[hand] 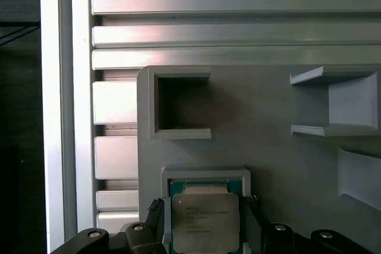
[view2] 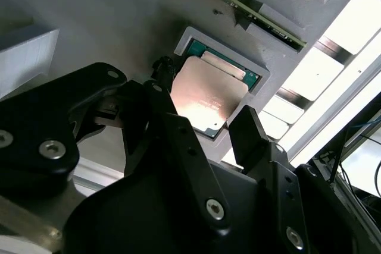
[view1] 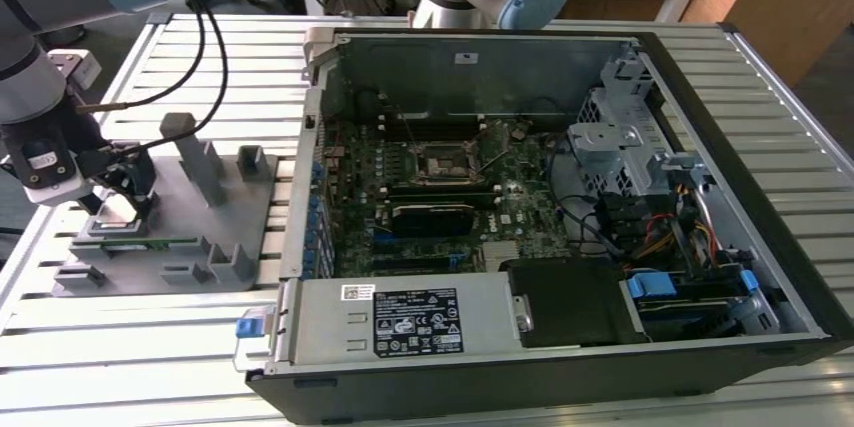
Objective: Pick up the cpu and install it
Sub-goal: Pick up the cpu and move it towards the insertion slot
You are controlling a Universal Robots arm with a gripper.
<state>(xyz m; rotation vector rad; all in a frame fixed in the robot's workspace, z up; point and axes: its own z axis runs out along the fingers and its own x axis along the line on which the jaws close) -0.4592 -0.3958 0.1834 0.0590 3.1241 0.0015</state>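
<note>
The cpu (hand: 205, 223), a flat square chip with a silvery metal top, lies in a square recess of the grey fixture plate (view1: 220, 212) at the exterior view's left. My gripper (view1: 120, 209) is down over that recess. In both wrist views its black fingers (view2: 247, 132) stand on either side of the cpu (view2: 209, 90), close to two opposite edges, and the chip rests flat in its pocket. The gripper (hand: 204, 206) is open around the chip. The black-framed socket (view1: 441, 162) sits in the middle of the motherboard inside the open computer case (view1: 561, 337).
The fixture plate carries upright grey posts (view1: 198, 162) and empty pockets (hand: 181, 105) right beside my gripper. A thin green memory stick (view2: 250, 13) sits in holders on the plate. The case walls, drive cage (view1: 614, 142) and cables (view1: 667, 237) crowd the exterior view's right.
</note>
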